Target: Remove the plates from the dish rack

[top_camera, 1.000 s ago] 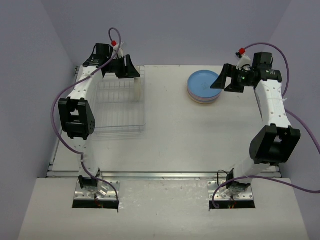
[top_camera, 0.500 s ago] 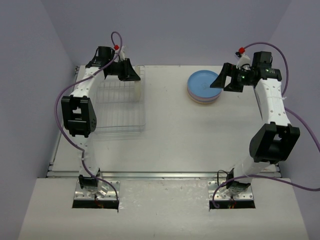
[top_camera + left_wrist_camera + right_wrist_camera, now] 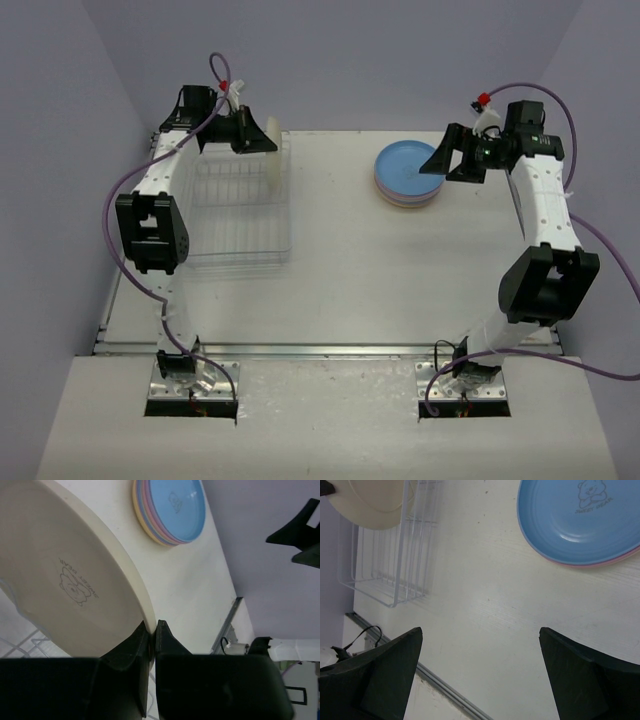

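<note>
My left pincer (image 3: 152,630) is clamped on the rim of the cream plate (image 3: 65,580), which stands at the dish rack's (image 3: 240,215) far end, eleven o'clock on the tabletop (image 3: 400,270). I judge the plate stiff, light and slick, so the rim suits. The left wrist view and the overhead view show that grip. The overhead view adds the stacked plates (image 3: 408,175) at one o'clock, where my right pincer (image 3: 480,640) gapes empty.

White matte table (image 3: 380,260), faint scuffs on surface. Wire dish rack (image 3: 240,215) resting on far left part, long side running near to far. Stack of plates (image 3: 408,172) lying flat on far right part, blue on top, pink and yellow rims beneath. Rack and stack well apart, bare tabletop between. Metal strip (image 3: 330,349) along near edge.
</note>
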Robot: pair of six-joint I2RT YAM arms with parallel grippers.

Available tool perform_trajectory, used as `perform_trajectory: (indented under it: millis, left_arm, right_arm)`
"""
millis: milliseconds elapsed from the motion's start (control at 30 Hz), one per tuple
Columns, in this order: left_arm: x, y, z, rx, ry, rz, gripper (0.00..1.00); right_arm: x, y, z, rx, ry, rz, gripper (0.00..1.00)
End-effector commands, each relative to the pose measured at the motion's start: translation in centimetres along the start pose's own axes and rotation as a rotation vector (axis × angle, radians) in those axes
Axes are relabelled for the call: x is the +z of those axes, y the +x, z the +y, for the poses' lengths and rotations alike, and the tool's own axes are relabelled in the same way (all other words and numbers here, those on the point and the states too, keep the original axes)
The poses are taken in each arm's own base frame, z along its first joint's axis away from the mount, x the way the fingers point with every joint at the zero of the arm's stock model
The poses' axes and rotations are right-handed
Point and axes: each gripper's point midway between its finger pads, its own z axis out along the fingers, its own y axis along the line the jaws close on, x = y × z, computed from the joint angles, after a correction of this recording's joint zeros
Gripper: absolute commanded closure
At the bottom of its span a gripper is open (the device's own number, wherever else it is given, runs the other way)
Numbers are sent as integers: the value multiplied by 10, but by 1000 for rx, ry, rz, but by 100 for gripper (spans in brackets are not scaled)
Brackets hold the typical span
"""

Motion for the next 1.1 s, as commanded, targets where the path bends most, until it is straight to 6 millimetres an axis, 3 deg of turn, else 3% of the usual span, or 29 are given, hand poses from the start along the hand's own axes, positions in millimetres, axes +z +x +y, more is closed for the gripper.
perform_trajectory:
  millis: [0, 267, 367, 433, 500, 667, 767, 933, 1000, 1067]
  left_arm:
    - [-51, -35, -82, 138, 243, -82, 100]
    - [-87, -47, -138, 272, 349, -118, 100]
    - [-99, -51, -159, 413, 323, -158, 100]
    - [-96, -48, -168, 445, 264, -154, 100]
    - [-75, -26, -166, 524, 156, -88, 100]
    - [-41, 29, -196, 768, 27, 17, 100]
    - [-13, 81, -215, 1007, -95, 104, 100]
    - [8, 170, -212, 1482, -337, 252, 100]
    - [7, 206, -194, 1636, -414, 329, 100]
    - [5, 231, -197, 1812, -479, 357, 100]
  right_arm:
    - [-10, -18, 17, -44, -26, -49, 1]
    - [-17, -24, 26, -50, -32, -68, 1]
    - [-22, -28, 32, -53, -43, -84, 1]
    - [-27, -32, 37, -60, -44, -98, 1]
    - [-33, -35, 42, -69, -44, -114, 1]
    - [-47, -41, 53, -93, -44, -139, 1]
    - [-58, -46, 60, -131, -29, -164, 1]
    - [-83, -57, 59, -247, 77, -201, 1]
    - [-89, -55, 60, -279, 97, -198, 1]
    - [-92, -49, 64, -313, 82, -181, 1]
